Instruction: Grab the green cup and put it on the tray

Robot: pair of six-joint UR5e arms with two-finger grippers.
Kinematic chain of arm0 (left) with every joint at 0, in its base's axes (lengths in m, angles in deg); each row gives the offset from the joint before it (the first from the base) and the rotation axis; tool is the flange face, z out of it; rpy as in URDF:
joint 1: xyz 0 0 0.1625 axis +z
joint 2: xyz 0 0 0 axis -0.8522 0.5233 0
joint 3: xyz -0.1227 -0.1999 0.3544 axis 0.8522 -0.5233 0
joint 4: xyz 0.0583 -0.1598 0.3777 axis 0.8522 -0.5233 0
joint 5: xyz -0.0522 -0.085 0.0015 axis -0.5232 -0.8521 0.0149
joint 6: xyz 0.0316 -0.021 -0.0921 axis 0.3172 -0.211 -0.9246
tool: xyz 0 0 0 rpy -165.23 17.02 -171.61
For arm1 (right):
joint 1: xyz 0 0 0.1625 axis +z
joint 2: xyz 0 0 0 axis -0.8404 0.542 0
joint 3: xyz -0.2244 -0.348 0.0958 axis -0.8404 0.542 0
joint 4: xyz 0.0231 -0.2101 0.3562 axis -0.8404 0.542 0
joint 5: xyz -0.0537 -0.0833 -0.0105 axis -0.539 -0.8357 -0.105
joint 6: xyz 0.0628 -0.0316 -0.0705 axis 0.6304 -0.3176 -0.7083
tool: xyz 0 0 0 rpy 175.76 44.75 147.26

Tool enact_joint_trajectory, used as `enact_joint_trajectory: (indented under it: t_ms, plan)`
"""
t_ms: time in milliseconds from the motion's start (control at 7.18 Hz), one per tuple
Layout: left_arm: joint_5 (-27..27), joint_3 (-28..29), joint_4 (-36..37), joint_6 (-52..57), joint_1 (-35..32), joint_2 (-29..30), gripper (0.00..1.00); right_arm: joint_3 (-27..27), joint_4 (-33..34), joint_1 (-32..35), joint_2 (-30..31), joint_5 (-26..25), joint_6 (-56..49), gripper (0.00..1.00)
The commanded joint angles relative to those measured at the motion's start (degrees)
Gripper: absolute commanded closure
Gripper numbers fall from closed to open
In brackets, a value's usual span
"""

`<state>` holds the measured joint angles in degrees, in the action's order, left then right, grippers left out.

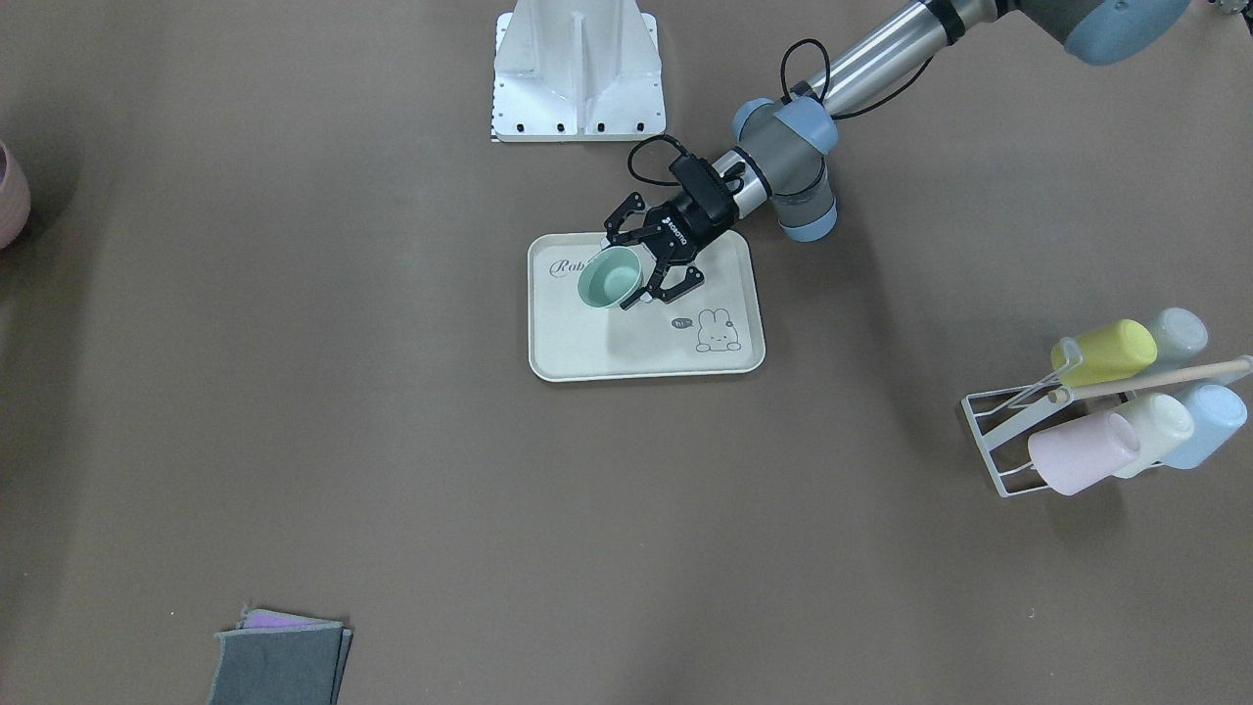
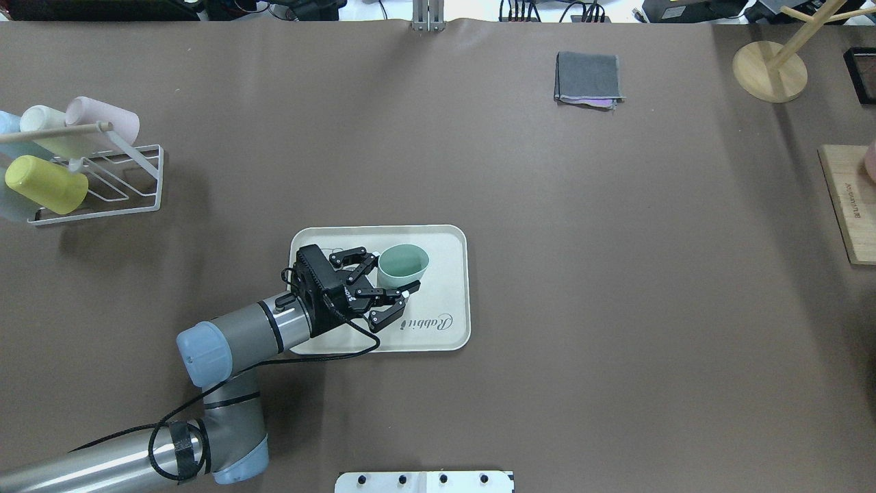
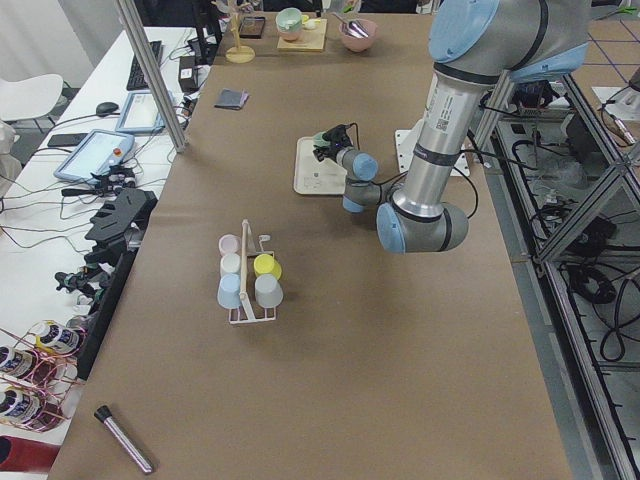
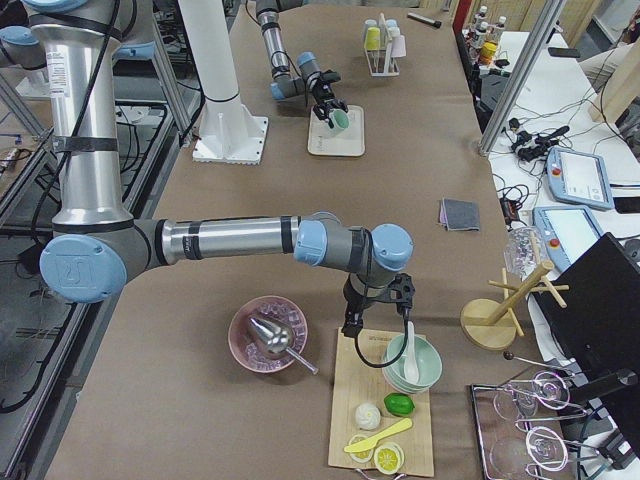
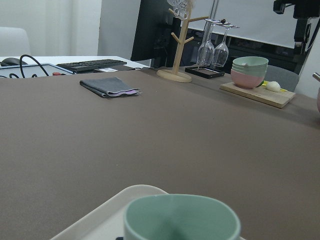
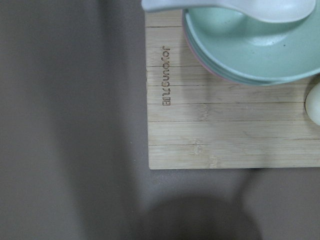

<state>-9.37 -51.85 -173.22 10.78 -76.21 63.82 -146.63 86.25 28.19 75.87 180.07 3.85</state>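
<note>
"Rabbit" tray [image 2: 448, 274] beneath green cup [image 2: 404, 264]

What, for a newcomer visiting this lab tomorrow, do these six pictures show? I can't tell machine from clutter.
They show one moment from six cameras. Two look down on the table from opposite sides, two look along it from its ends, and one rides on each wrist.

The machine is two jointed arms, each ending in a two-finger gripper. The left gripper has its fingers either side of the green cup, over the cream tray. Whether it is squeezing the cup, I cannot tell.

The right gripper hangs over a wooden board with stacked bowls; its wrist camera looks straight down on them.

Elsewhere are a wire rack of cups and a folded grey cloth.
</note>
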Motion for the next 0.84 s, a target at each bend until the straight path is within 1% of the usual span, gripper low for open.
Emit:
enact_joint_trajectory:
  t_ms: [0,557,697]
  plan:
    - [0.1,0.0,-0.1,1.6,-0.1,0.1,0.02,0.3,-0.2,0.1,0.0,0.1,0.0,0.0]
    - [0.2,-0.6,-0.4,3.6,-0.1,-0.5,0.02,0.3,-0.3,0.2,0.0,0.2,0.0,0.0]
    - [0.2,-2.6,-0.2,3.6,-0.1,-2.0,0.02,0.3,-0.3,0.4,0.0,0.3,0.0,0.0]
